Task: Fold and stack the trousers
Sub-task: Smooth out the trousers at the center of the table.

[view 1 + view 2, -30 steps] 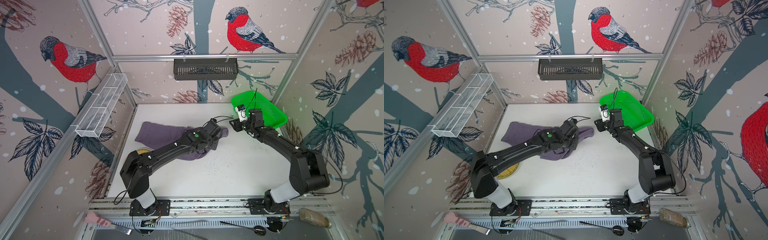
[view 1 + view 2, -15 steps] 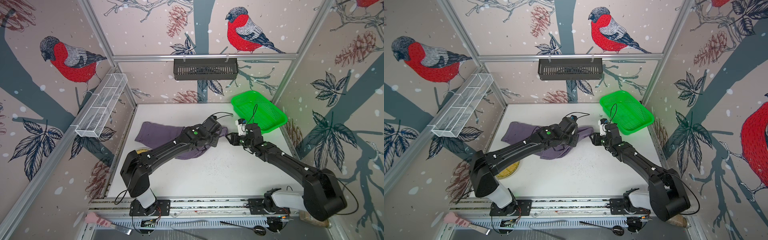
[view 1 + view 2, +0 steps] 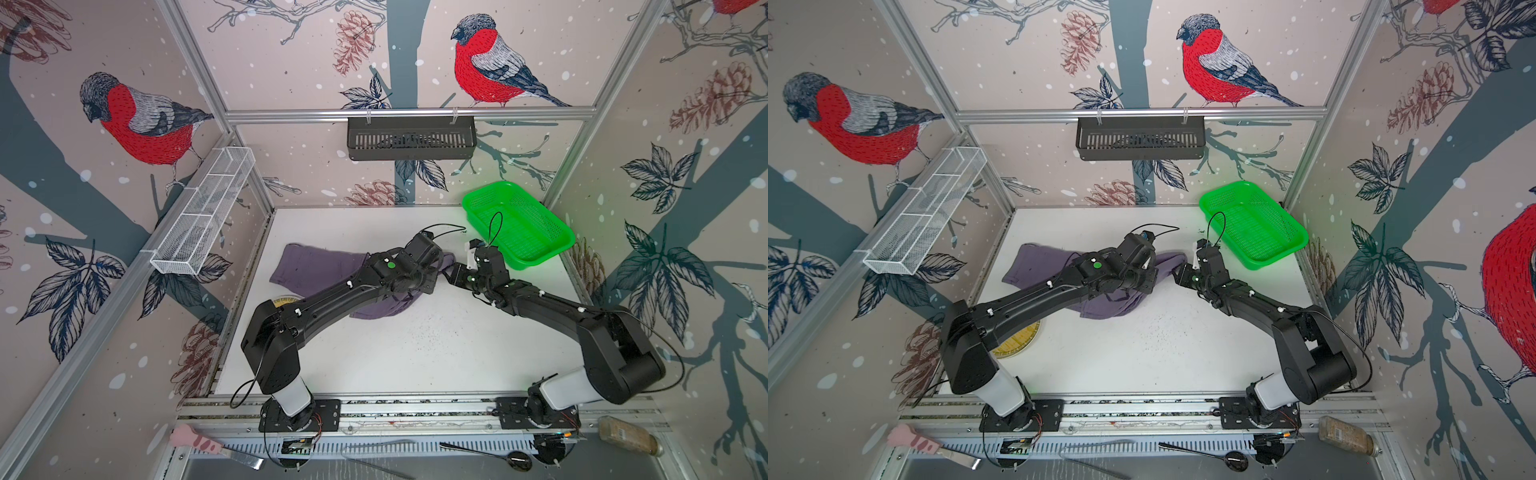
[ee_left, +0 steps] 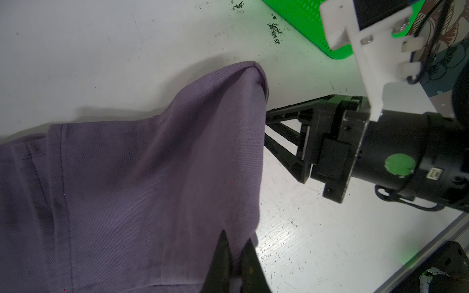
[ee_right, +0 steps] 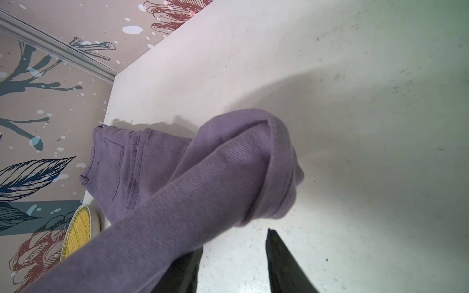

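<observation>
left gripper [image 4: 234, 243]: jaws closed to a slit, pinching the edge of the trousers [image 4: 152, 177] between the tips. The cloth rises from the table [image 4: 127, 63] up to this grip.
right gripper [image 5: 234, 241]: jaws partly apart with bare table between them and nothing clamped. In the left wrist view its fingers [image 4: 294, 105] point at the raised cloth, with their tips hidden behind it.
trousers [image 3: 316, 270]: dusty purple twill, crumpled rather than folded flat. In both top views they lie beneath the left gripper and its arm.
trouser leg [image 5: 177, 203]: lifted, it crosses in front of the right gripper and covers part of one finger. Its hem [image 5: 279, 165] hangs just ahead of that gripper's tips.
waist end [image 5: 106, 162]: waistband and back pocket resting on the table, well beyond the hem as seen from the right gripper.
green basket [image 3: 536, 232]: mesh plastic, just behind the right gripper and apart from the trousers.
yellow disc [image 3: 1017, 340]: round and cream-rimmed, near the waist end, partly under the left arm and well apart from both grippers.
</observation>
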